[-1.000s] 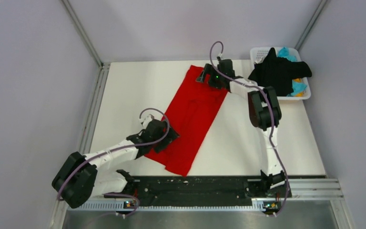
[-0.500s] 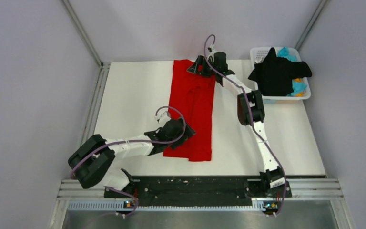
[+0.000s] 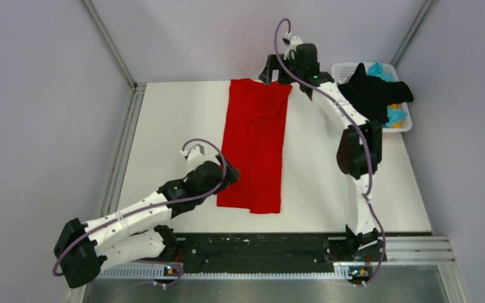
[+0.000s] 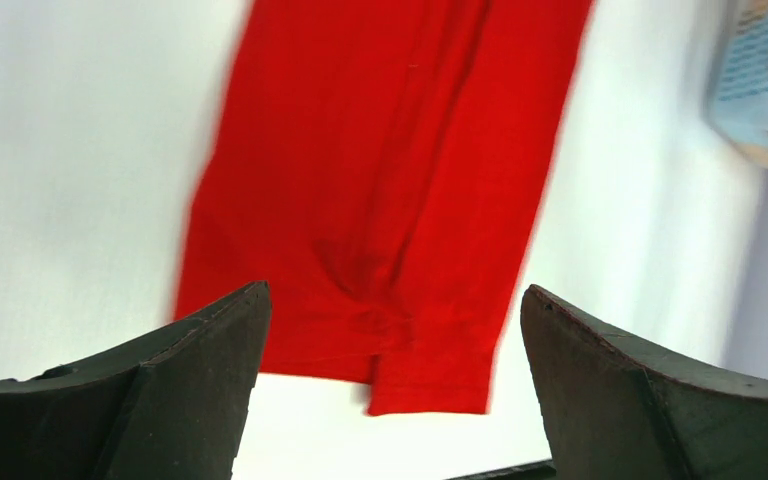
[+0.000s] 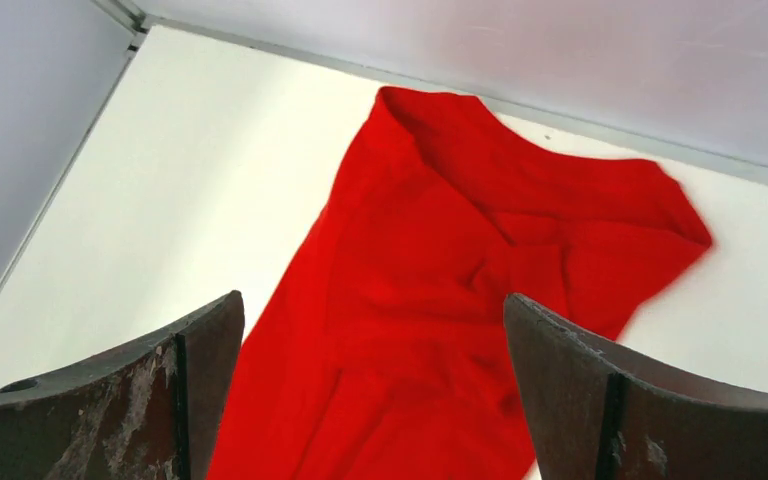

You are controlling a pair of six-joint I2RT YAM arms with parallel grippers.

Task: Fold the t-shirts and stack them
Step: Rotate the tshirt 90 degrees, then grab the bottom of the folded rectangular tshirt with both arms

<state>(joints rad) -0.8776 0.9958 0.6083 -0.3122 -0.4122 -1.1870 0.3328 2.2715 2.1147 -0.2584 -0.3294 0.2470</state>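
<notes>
Red shirt is lying flat on the table as a long narrow strip, running straight from the far edge toward the arms. A second ago it sat diagonal, so it's been swung square.

Left gripper has let go. Half a second back it was on the near left part of the shirt, now it's just off that edge with its jaws spread wide and nothing between them.

Right gripper has lifted off the far right corner, also wide open and empty.

Black shirt is draped over the basket at far right, cyan and orange bits poking out, same as before.
</notes>
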